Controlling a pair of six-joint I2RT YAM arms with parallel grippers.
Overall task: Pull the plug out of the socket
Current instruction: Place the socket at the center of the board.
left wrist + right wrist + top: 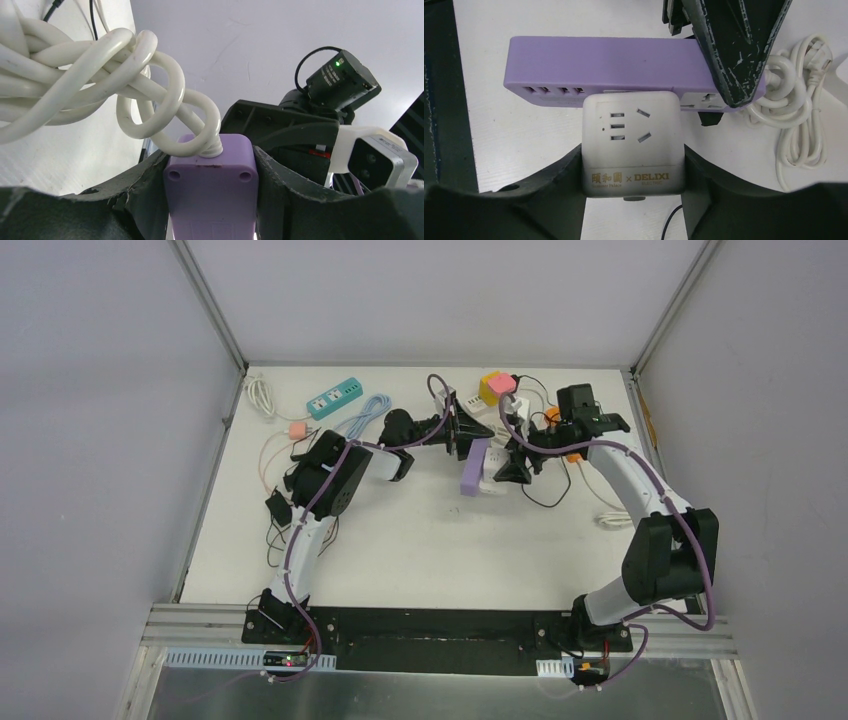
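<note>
Purple socket strip (599,60): left gripper (210,192) is clenched on its end, beside the white cable (150,90). Right gripper (633,165) grasps the white plug (633,135) seated in the strip's face.

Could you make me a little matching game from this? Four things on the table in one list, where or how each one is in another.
1 purple power strip
2 white cube plug
3 white cord
4 teal power strip

A far left of the table, untouched
B held by the right gripper
C held by the left gripper
D coiled in loops

Pairs: 1-C, 2-B, 3-D, 4-A
</note>
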